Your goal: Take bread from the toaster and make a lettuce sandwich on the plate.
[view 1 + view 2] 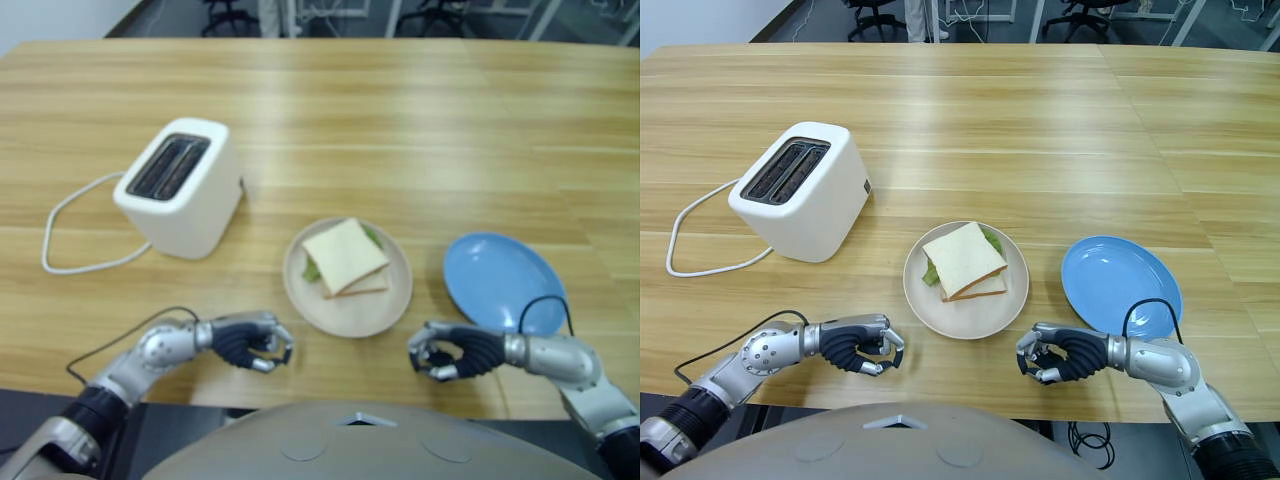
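Note:
A white toaster (183, 186) stands at the left of the table, its two slots dark with no bread showing. On the beige plate (388, 310) at the centre lies a sandwich (345, 257): two bread slices with green lettuce (312, 270) peeking out between them. My left hand (250, 343) rests near the table's front edge, left of the plate, fingers curled and holding nothing. My right hand (452, 353) sits near the front edge to the right of the plate, also curled and holding nothing.
A bare blue plate (500, 281) lies right of the beige one, just beyond my right hand. The toaster's white cord (62, 235) loops out to the left. The far half of the wooden table (400, 110) is bare; chair legs stand behind it.

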Motion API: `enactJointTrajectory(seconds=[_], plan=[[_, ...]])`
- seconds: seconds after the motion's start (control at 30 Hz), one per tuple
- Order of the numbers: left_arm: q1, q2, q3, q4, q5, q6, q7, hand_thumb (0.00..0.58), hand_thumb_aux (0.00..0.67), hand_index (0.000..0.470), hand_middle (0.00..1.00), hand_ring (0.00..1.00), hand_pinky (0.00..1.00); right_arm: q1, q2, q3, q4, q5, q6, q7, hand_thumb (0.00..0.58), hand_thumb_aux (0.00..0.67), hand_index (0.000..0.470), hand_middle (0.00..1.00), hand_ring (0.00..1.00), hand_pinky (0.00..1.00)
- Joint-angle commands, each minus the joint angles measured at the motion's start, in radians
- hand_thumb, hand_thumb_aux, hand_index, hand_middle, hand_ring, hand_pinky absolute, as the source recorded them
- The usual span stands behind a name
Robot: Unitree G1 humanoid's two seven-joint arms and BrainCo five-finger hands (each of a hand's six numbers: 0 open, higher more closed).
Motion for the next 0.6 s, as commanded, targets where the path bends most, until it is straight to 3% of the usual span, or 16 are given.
enactJointTrajectory(seconds=[0.03,0.33,0.6], plan=[[-0.055,-0.060,0.000,0.128,0.124,0.008,0.044,0.580,0.670,0.460,1.00,1.00,1.00,-0.055,0.060,0.049,0.081,-0.105,0.000,-0.033,0.580,0.670,0.460,1.00,1.00,1.00],[-0.253,-0.195,0.033,0.422,0.413,0.006,0.416,0.580,0.670,0.460,1.00,1.00,1.00,-0.238,0.191,0.062,0.335,-0.345,-0.046,-0.279,0.580,0.670,0.460,1.00,1.00,1.00],[-0.405,-0.260,0.050,0.593,0.465,-0.033,0.600,0.580,0.670,0.460,1.00,1.00,1.00,-0.306,0.220,0.042,0.423,-0.384,-0.088,-0.429,0.580,0.670,0.460,1.00,1.00,1.00]])
